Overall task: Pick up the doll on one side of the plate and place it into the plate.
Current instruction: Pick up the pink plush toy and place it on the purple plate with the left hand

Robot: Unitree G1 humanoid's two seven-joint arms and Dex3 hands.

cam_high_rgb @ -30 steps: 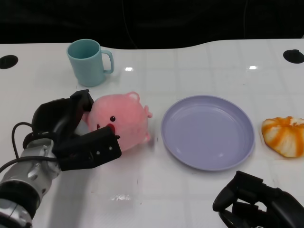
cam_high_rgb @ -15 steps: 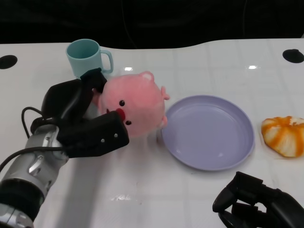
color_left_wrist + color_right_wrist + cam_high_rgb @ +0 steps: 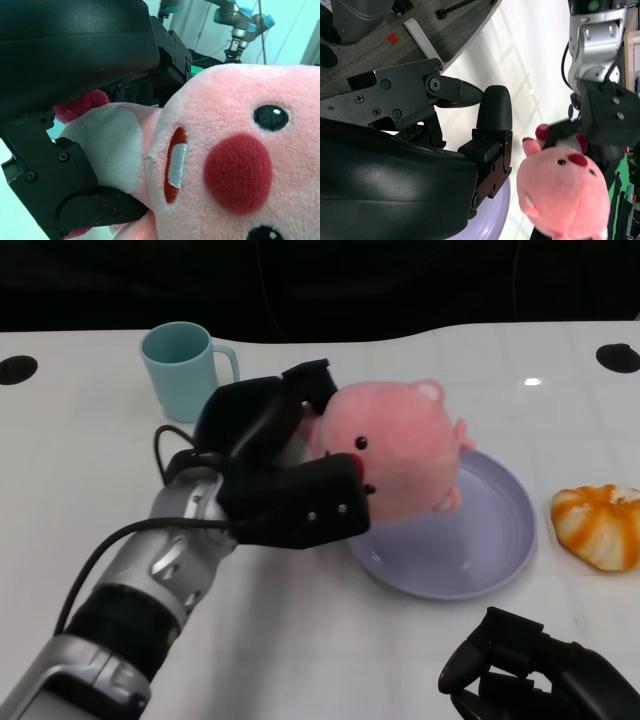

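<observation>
Since half a second ago I see the left robot hand (image 3: 275,475) has carried the doll (image 3: 395,455) rightward from beside the cup (image 3: 183,368) to above the plate's (image 3: 495,550) far-left part. The doll is off the bench (image 3: 90,440), clamped between the hand's fingers (image 3: 305,390) behind it and the thumb in front; the left wrist view shows its face out beyond the fingers, clear of the palm. The right robot hand (image 3: 530,675) sits low at the bench's near edge with fingers curled in, holding nothing. An orange bun (image 3: 598,525) lies right of the plate.

head view downward, wrist views close — doll (image 3: 395,450) shared
</observation>
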